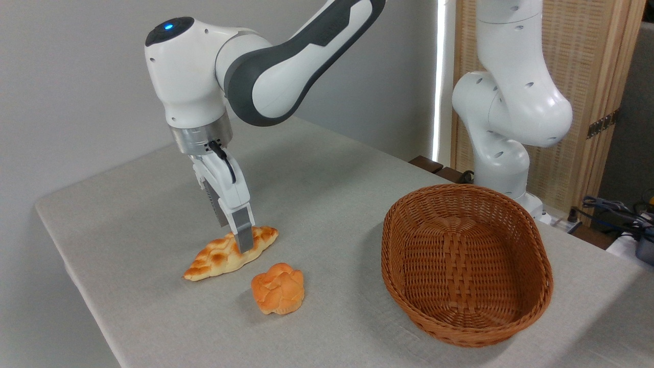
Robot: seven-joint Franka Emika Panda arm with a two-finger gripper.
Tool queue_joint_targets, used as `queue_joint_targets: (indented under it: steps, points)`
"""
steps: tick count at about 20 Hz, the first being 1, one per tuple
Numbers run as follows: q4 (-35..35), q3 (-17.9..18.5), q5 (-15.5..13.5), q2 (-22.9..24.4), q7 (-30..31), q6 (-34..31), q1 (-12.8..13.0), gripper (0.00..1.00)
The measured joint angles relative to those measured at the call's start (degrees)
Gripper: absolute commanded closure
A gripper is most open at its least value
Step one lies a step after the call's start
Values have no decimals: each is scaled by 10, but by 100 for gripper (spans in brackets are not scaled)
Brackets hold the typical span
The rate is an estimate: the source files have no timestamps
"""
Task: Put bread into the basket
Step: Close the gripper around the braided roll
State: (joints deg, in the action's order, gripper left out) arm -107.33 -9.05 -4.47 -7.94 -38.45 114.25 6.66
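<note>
- Orange round bun point(278, 288) lies nearest, lower centre of the frame, on the grey bench point(153, 220).
- Wicker basket point(536, 299) sits lower right, well apart.
- Behind the bun, the bread point(214, 258) lies flat; the tool point(244, 240) straddles it, fingers open over its right half.

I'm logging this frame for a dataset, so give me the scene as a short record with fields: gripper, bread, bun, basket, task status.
gripper: gripper points down at the middle of the loaf, one finger in front of it; it is open, not closed on it
bread: long braided loaf lying on the table
bun: small round bun, in front and right of the loaf, apart from it
basket: oval wicker basket at right, nothing inside
task status: loaf not yet in basket
</note>
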Motion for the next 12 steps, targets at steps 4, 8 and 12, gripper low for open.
queue_joint_targets:
  steps: [4,8,12]
  points:
    - [-2,-4,0,-9,0,0,2,0]
    - [-2,-4,0,-21,0,10,4,0]
    - [-2,-4,0,-22,0,16,4,1]
